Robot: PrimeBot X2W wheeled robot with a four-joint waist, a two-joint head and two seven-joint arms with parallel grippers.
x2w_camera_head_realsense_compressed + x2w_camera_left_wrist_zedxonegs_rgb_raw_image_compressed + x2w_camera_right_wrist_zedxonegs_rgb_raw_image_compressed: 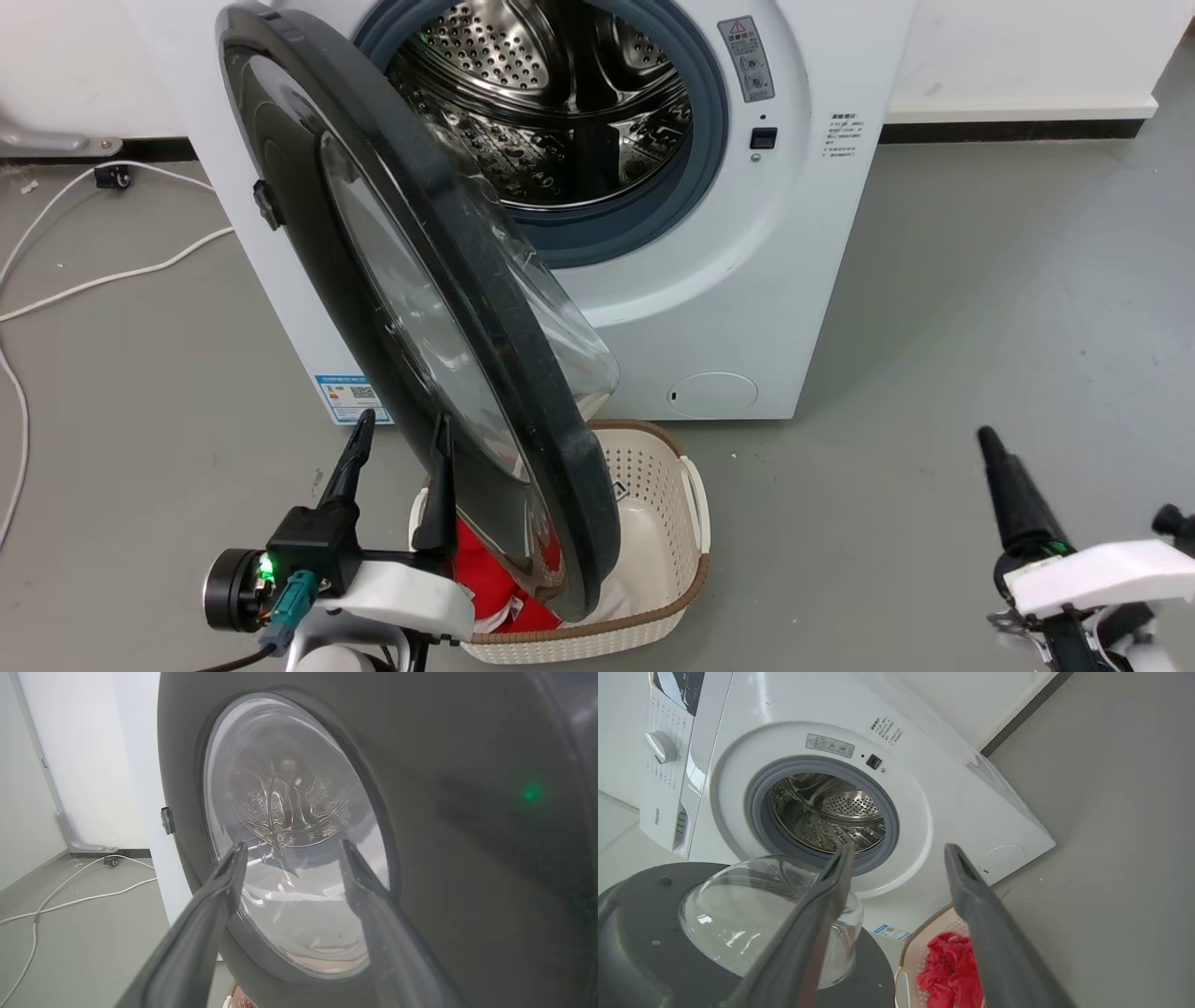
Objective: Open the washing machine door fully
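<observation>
Left end effector (403,425): fingers standing apart, gripping nothing, pointing at the door's outer face just beside it; contact unclear.
Washing machine door (467,308): hanging part-open, rim running upper left to lower centre, hinging at the washing machine (747,308) front's left.
Right end effector (900,848): fingers spread, moving well apart from the door.
Floor (980,308): grey; laundry basket (653,504) sitting under the door's free edge.

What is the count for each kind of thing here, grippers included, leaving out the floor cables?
washing machine: 1
washing machine door: 1
laundry basket: 1
red cloth heap: 1
grippers: 2 (left gripper, right gripper)
total: 6
</observation>
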